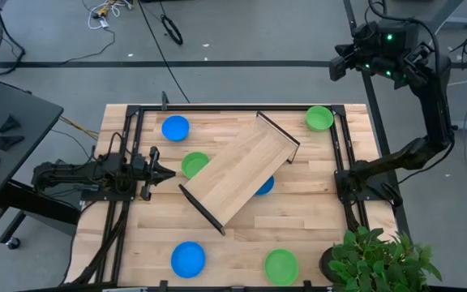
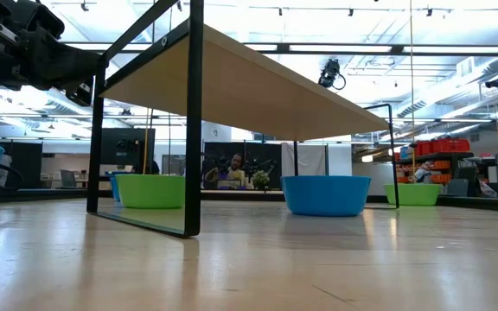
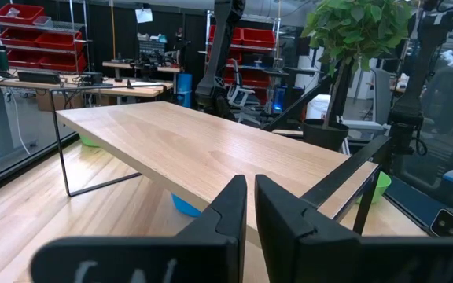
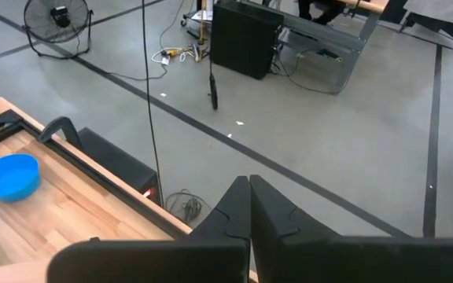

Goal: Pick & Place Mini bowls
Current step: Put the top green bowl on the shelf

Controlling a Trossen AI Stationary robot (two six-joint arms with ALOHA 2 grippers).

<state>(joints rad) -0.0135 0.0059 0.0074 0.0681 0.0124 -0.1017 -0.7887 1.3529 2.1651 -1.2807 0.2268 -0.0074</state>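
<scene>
Covering wood table (image 1: 314, 235), tray (image 1: 240, 168), bowls scattered

Bright, even indoor light from overhead strips

Ceiling lights (image 2: 318, 47) glare white above the left gripper (image 2: 85, 86); the table (image 2: 232, 259) below it shows soft reflections and blurs nearest the lens.

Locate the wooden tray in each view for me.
High: wooden tray lies diagonally mid-table.
Low: its top spans the upper picture.
Left wrist: directly ahead of the left gripper.
Right wrist: not in it.
Landmark: the blue bowl under it, also in low and left wrist views.
</scene>
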